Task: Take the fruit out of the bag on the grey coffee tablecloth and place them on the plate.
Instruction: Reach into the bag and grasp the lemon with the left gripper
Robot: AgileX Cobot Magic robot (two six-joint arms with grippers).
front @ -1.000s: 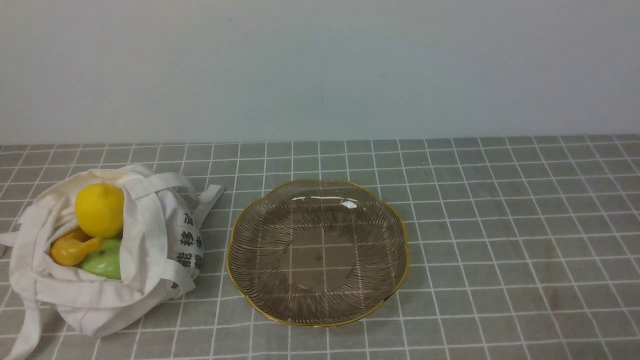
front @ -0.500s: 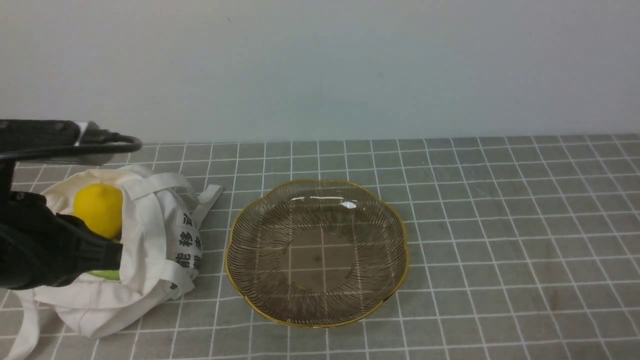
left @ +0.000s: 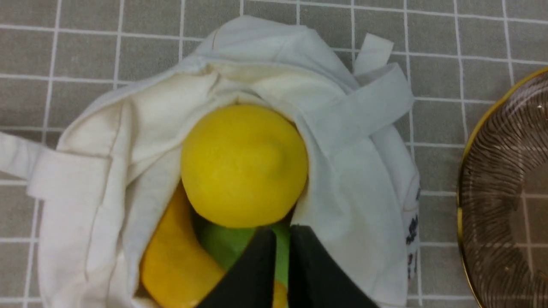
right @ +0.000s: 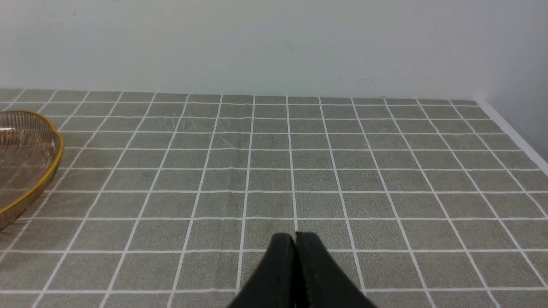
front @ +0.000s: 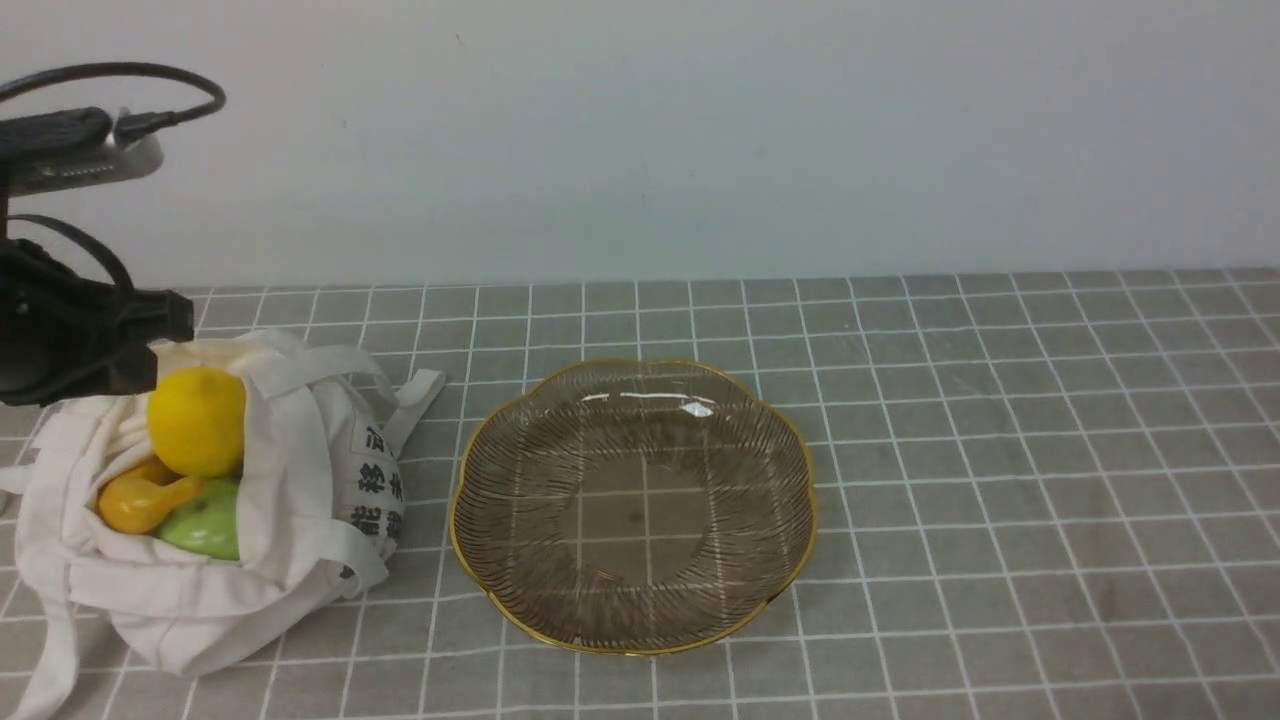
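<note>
- Nearest, left of the plate: a long strap (front: 55, 640) trails from the bag over the cloth.
- Cloth (front: 1000, 450): grey, thin white grid, spread flat under bag and plate. Faint brownish mark (front: 1108, 600) well to the right of the plate.
- Bag (front: 285, 590): off-white fabric, slumped just left of the plate, not touching it. Mouth gapes; black printed characters (front: 370, 480) on the side towards the plate.
- Green fruit (front: 205, 520): inside the bag, left of the plate, partly covered by fabric and the orange-yellow fruit.
- Orange-yellow fruit (front: 145, 500): curved, glossy, in the bag against the green one, on its side away from the plate. A second rounded orange-yellow part shows behind; cannot tell where one piece ends.
- Plate (front: 635, 650): brownish clear glass, ribbed, wavy gold rim. Sits flat; no fruit on it.
- Lemon (front: 196, 420): bright yellow, in the bag mouth, left of the plate, farther back than the other fruit and resting over the green one.
- Left arm (front: 70, 330): above the bag's far outer part, left of the plate. Left jaws narrow, slight gap between tips (left: 261, 246), holding nothing.
- Right jaws: closed together, empty, above cloth right of the plate.
- Farthest, beyond the plate: pale plain wall (front: 640, 140).
</note>
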